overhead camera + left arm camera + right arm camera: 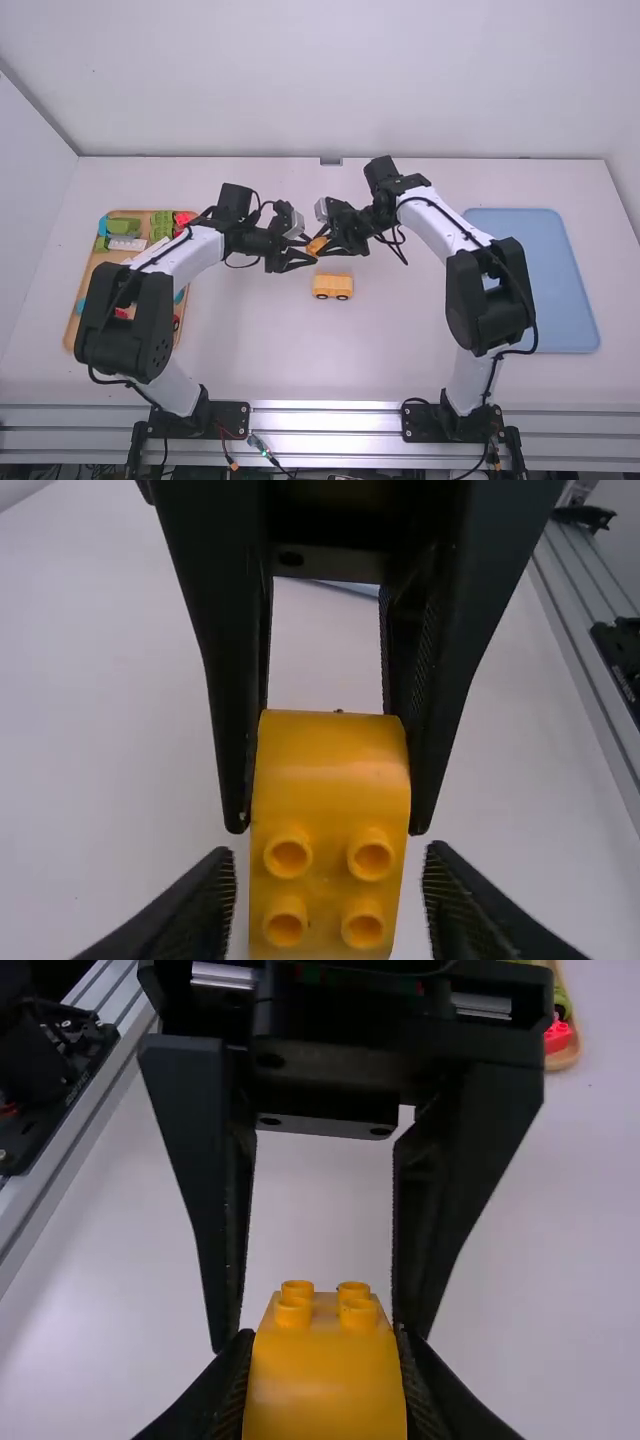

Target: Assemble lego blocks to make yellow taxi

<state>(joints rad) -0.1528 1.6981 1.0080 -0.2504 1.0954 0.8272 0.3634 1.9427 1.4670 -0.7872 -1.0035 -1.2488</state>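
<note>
The coming move turns on the yellow curved-top block (317, 245) being just beyond the wheeled yellow taxi body (332, 286), slightly to its left, raised between the two end effectors. The right end effector (323, 1333) grips it, so that arm has it nearest; the left end effector (332, 848) is open around it, no gap showing on either side. Its four studs face the left end effector; which way its long axis runs cannot be told. The taxi body lies on the bench (260, 360) with its long axis across, left to right, and its dark wheels toward the arm bases. The held block is glossy orange-yellow, with a smooth rounded face. A handover to the left arm seems likely.
</note>
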